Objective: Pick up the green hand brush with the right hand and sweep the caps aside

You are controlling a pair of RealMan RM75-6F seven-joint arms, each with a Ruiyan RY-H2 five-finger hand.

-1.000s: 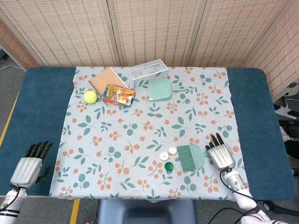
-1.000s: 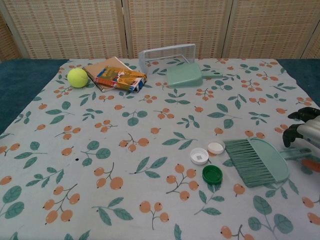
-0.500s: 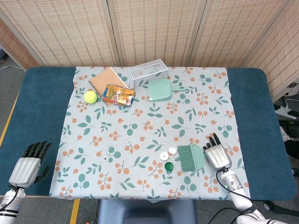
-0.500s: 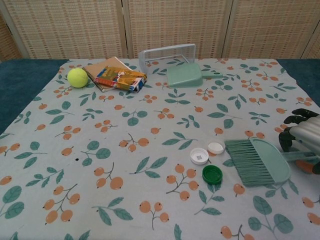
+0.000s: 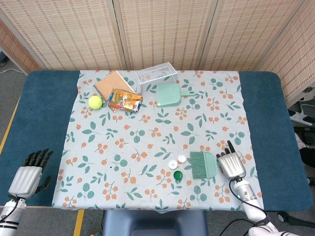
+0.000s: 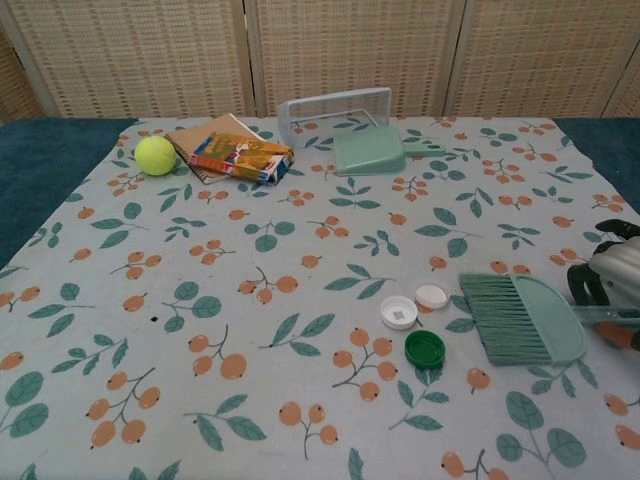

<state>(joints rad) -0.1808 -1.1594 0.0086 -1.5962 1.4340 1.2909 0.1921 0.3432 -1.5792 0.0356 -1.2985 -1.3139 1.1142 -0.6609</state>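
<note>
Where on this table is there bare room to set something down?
The cloth's middle, between the tennis ball and the caps, is bare. So is the blue table on both sides. Crowded: the far edge by the dustpan, and around the brush.

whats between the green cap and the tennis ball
Only bare patterned cloth lies between the green cap and the tennis ball; head view shows it clearly.

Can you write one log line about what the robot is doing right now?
stage: grasping | right hand at green hand brush handle, grip unclear | caps beside bristles, unswept | left hand idle, open
</note>
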